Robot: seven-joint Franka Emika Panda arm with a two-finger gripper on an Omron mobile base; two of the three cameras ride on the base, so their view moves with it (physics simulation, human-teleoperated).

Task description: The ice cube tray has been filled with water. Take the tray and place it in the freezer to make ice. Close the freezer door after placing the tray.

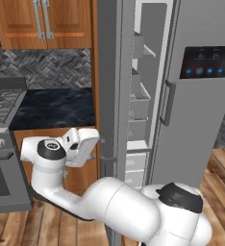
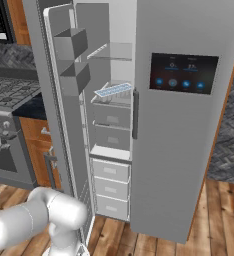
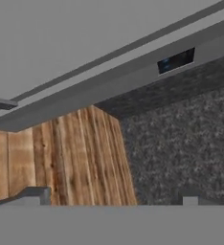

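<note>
Hand open — beside ajar freezer door.

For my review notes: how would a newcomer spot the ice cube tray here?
Find the tall grey freezer with its narrow left door swung open. Inside, above the white drawers, the ice cube tray rests on a shelf. It alone is small, white and flat, with rows of pale-blue cells.

The ice cube tray lies on a shelf inside the freezer. The freezer door stands open at its left, with 3 drawers below.
</note>
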